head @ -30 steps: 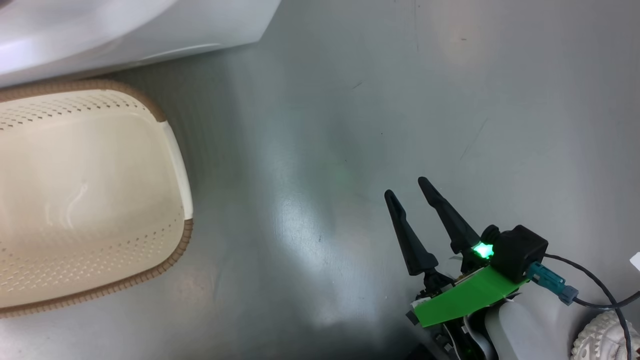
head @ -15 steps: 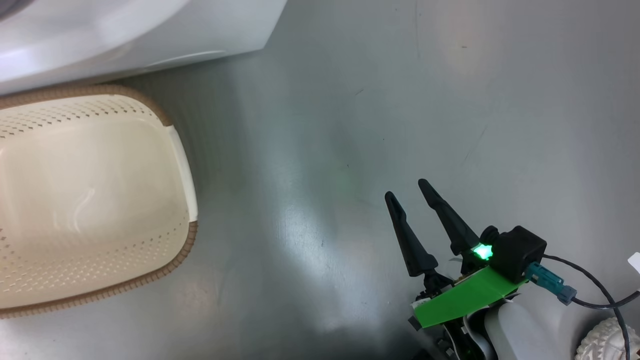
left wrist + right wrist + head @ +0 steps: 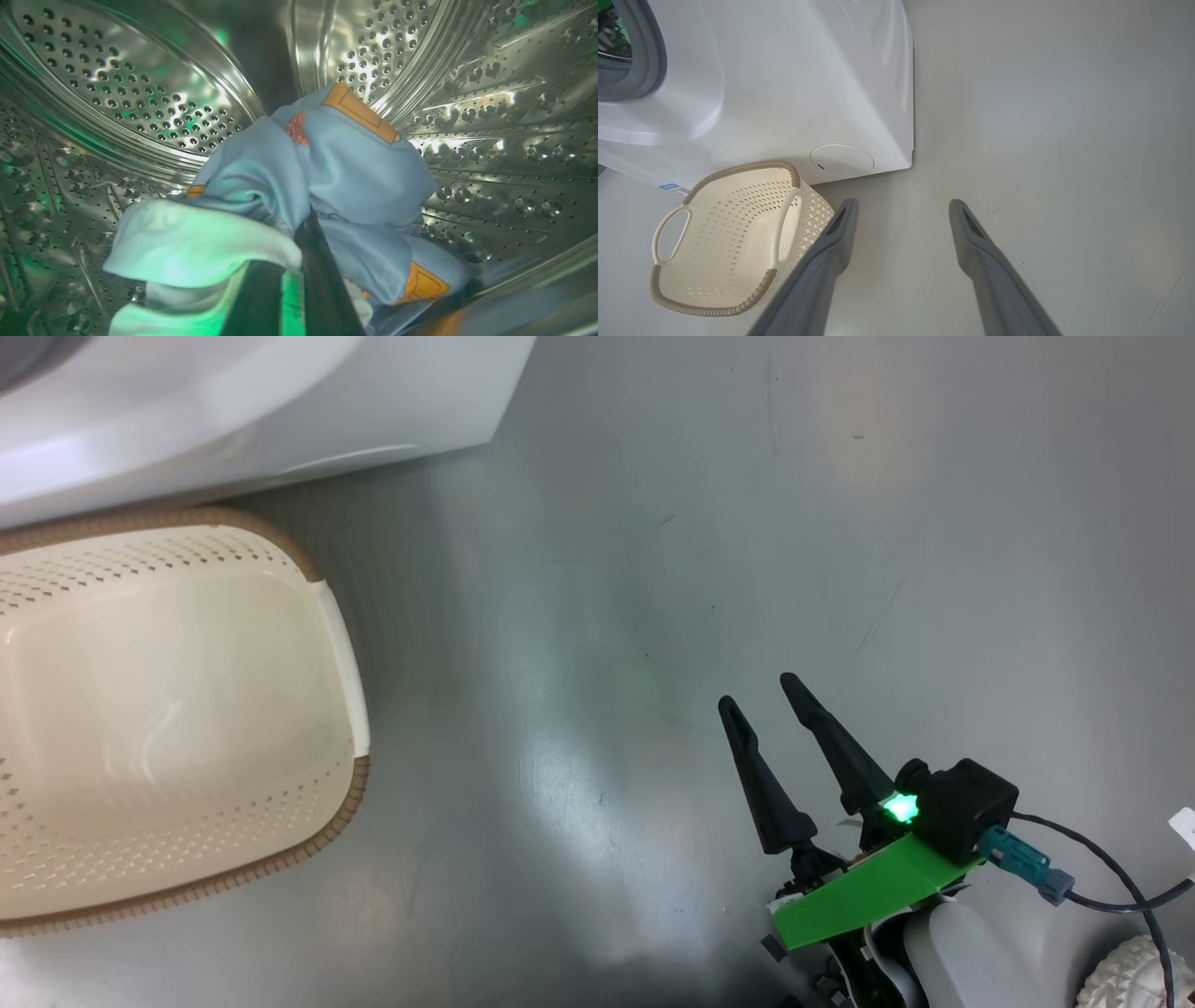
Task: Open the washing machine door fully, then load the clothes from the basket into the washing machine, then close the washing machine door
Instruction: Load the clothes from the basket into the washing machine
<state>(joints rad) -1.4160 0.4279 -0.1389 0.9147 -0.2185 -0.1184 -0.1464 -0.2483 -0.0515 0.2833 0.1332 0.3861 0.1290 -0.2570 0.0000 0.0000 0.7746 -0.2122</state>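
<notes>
Loading, step 2 of 3, is in hand: my left pincer (image 3: 303, 228) sits deep in the drum (image 3: 140, 93), apparently clenched on the clothes (image 3: 355, 172), whose fabric hides its tips. My right pincer (image 3: 758, 691) hangs parted and idle, well apart from the basket (image 3: 355, 777). Next move: release the clothes, then withdraw clear.

1. No word, brand name or number can be read in any view.
2. A small blue-and-white sticker (image 3: 672, 188) sits low on the front of the washing machine (image 3: 794, 84), at its bottom edge, just behind the rim of the basket (image 3: 747, 164). Its print is too small to make out.
3. Inside the washing machine's drum (image 3: 117, 84), the clothes (image 3: 355, 172) carry orange patches (image 3: 359, 112) with dark outlines. No letters show on them.
4. A white tag (image 3: 1186, 823), well apart from the washing machine, is cut off and shows no legible print.
</notes>
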